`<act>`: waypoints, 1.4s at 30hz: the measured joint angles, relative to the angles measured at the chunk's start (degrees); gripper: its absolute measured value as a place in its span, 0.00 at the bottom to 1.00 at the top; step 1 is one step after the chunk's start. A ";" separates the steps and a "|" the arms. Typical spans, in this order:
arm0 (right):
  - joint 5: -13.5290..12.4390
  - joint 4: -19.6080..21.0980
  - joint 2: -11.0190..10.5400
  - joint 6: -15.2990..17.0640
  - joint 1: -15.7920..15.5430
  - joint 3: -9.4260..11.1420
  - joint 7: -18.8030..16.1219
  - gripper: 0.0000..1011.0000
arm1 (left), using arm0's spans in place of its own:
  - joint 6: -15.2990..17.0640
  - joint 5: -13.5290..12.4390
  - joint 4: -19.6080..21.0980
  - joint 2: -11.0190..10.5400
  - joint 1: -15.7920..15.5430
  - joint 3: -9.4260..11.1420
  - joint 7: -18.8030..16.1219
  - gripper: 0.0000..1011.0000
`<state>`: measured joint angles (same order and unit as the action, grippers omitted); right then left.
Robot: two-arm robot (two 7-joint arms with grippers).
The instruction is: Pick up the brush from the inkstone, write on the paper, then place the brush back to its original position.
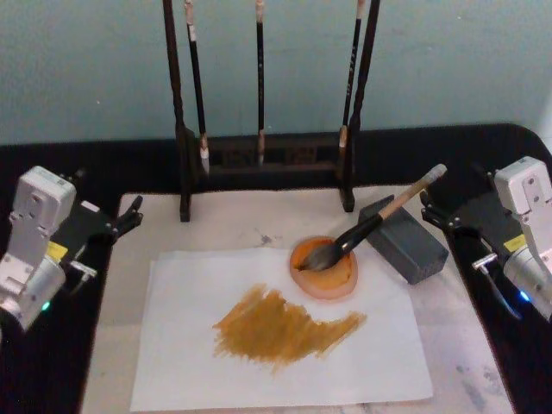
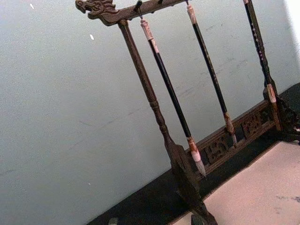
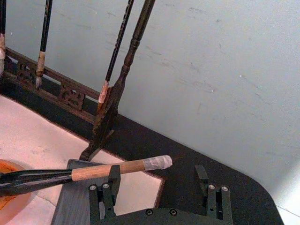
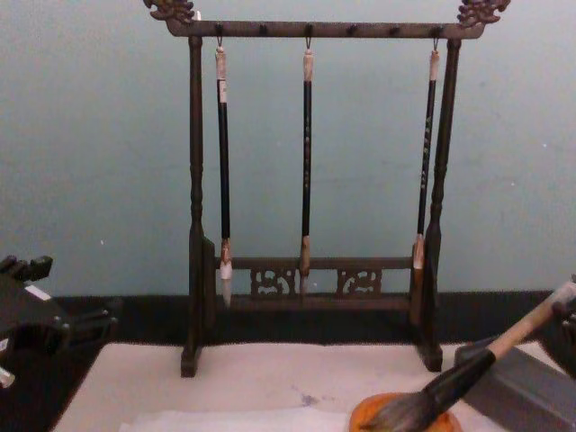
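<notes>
Gaping empty, left tool (image 1: 128,217) and right tool (image 1: 434,214) flank the paper (image 1: 190,345), ochre-smeared in head view; brush (image 1: 379,220) rests on the inkstone (image 1: 345,289).

A dark wooden rack (image 4: 195,180) stands at the back of the cream mat (image 1: 233,220), with 3 thin black-handled brushes (image 4: 307,162) hanging from its dragon-carved top bar. Black tabletop (image 1: 112,159) surrounds the mat.

the tan-handled brush (image 1: 379,220) lies tilted, bristles in an orange dish (image 1: 323,269) at the edge of the ochre-smeared white paper (image 1: 190,345).
</notes>
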<state>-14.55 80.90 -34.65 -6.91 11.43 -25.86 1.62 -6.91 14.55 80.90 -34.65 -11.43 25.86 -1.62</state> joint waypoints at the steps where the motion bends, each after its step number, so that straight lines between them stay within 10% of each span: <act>1: 0.00 0.00 0.00 0.00 0.00 0.00 0.00 0.99 | 0.00 -0.01 0.00 0.00 0.00 0.00 0.00 1.00; 42: 0.00 0.00 0.00 0.00 0.00 0.00 0.00 0.99 | 0.00 0.00 0.00 0.00 0.00 0.00 0.00 1.00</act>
<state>-14.55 80.90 -34.64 -6.91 11.43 -25.87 1.62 -6.91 14.55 80.90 -34.65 -11.43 25.86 -1.62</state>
